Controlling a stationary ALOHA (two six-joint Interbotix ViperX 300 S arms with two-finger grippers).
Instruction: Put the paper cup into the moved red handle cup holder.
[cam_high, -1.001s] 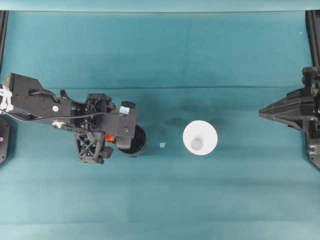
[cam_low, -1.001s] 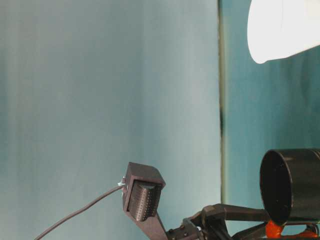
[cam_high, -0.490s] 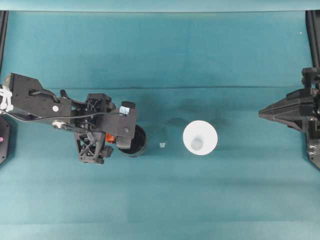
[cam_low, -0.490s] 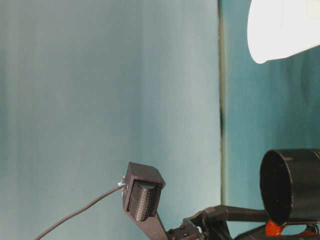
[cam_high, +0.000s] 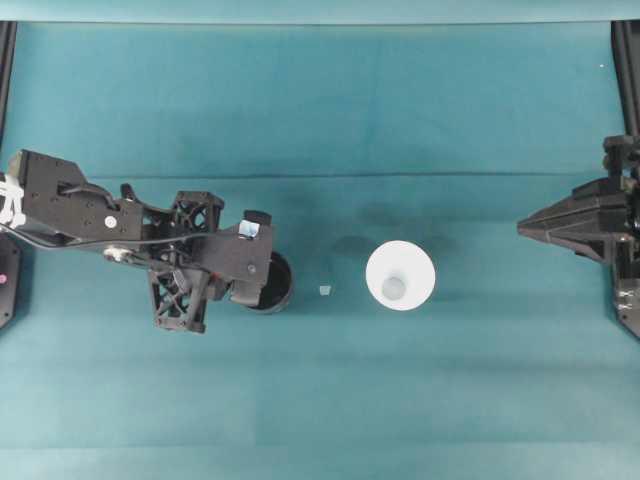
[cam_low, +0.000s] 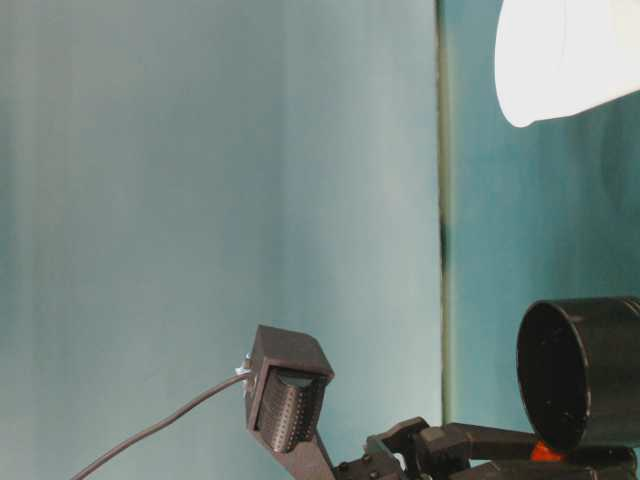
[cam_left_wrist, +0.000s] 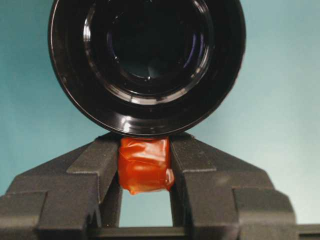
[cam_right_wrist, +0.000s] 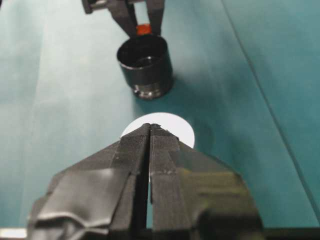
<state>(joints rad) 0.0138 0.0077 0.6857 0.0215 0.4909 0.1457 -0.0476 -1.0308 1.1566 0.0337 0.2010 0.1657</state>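
The white paper cup (cam_high: 400, 276) stands upright on the teal cloth right of centre, also seen at table level (cam_low: 560, 60) and behind my right fingertips (cam_right_wrist: 172, 125). The glossy black red handle cup holder (cam_high: 270, 283) stands upright to its left (cam_low: 585, 375) (cam_right_wrist: 145, 65). My left gripper (cam_high: 234, 279) (cam_left_wrist: 145, 167) is shut on the holder's orange-red handle tab (cam_left_wrist: 145, 164) (cam_right_wrist: 144, 29), one finger (cam_left_wrist: 92, 165) on each side. My right gripper (cam_high: 526, 227) (cam_right_wrist: 150, 129) hangs shut and empty at the far right, well away from the cup.
A tiny pale scrap (cam_high: 324, 290) lies on the cloth between holder and cup. Black frame posts (cam_high: 625, 60) stand at the table's side edges. A cloth fold line (cam_high: 400, 176) runs across the middle.
My left arm has shifted slightly, and its wrist now covers the orange handle from above. Holder and paper cup have barely moved. The right arm is still.
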